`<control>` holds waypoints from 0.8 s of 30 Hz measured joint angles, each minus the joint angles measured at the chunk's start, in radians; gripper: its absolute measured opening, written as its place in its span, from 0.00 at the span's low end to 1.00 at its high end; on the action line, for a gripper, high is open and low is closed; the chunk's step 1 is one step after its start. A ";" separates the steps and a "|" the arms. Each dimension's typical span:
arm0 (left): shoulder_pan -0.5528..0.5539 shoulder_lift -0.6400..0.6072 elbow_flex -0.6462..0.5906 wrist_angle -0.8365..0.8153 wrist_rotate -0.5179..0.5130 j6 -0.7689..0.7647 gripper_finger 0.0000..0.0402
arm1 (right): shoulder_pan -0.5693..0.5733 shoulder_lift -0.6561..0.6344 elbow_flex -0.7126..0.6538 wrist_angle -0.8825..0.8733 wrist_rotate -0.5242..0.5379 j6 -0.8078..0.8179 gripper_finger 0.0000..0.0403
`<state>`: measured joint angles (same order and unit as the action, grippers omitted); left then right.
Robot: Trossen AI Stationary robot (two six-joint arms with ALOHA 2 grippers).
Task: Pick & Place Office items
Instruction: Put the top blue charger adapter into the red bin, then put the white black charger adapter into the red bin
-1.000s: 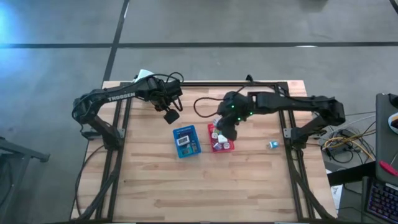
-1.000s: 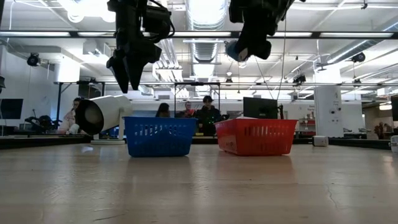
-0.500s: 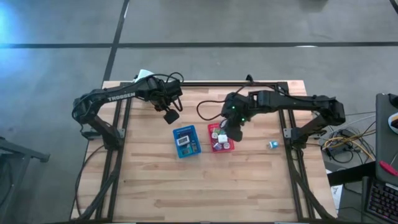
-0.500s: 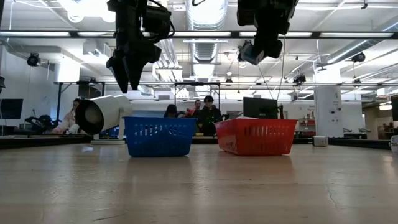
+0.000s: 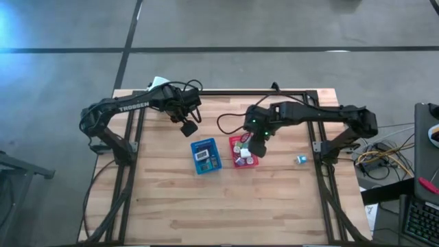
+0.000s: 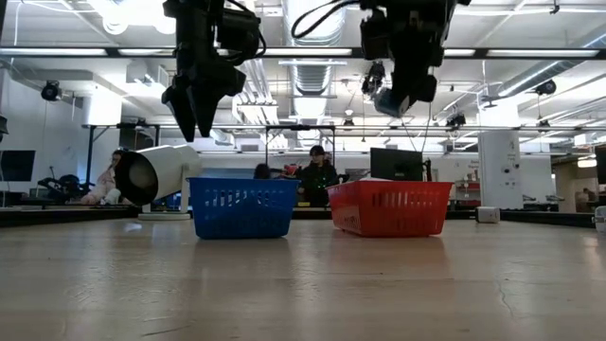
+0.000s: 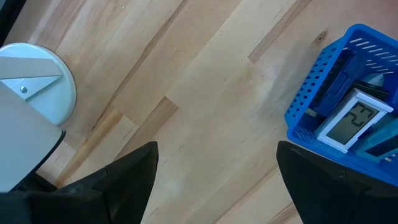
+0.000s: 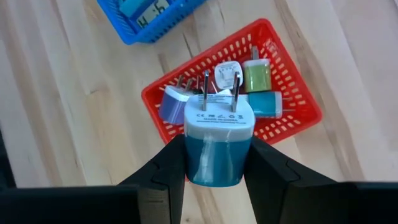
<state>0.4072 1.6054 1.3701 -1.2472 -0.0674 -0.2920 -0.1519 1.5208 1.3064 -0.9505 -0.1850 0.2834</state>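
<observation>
Pale wooden desk (image 5: 171,206) below us: our right gripper (image 8: 217,177) clamps a small teal-and-white plastic plug adapter (image 8: 218,140) above the red mesh basket (image 8: 298,134). Light, rigid, slick; grip its flat sides. Left gripper (image 7: 214,168) idles, jaws apart.

"TROSSEN" stands in white letters along the left arm (image 5: 134,106); the adapter bears small print, and a clock in the blue basket shows digits.
</observation>
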 joint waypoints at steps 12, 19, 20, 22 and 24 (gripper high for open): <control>0.000 0.000 0.000 -0.003 0.000 0.000 0.83 | -0.005 0.149 0.042 0.016 -0.035 -0.055 0.29; 0.000 0.000 0.000 -0.003 0.000 0.000 0.83 | -0.023 0.129 0.066 0.019 -0.036 -0.058 0.42; 0.000 0.000 0.000 -0.003 0.000 0.000 0.83 | -0.027 0.128 0.066 0.013 -0.036 -0.058 0.48; 0.000 0.000 0.000 -0.003 0.000 0.002 0.83 | -0.028 0.127 0.066 0.011 -0.034 -0.055 0.61; 0.000 0.000 0.000 -0.003 0.000 0.004 0.83 | -0.029 0.127 0.065 0.006 -0.046 -0.051 0.71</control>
<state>0.4072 1.6054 1.3701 -1.2507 -0.0677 -0.2878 -0.1806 1.6478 1.3713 -0.9441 -0.2309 0.2326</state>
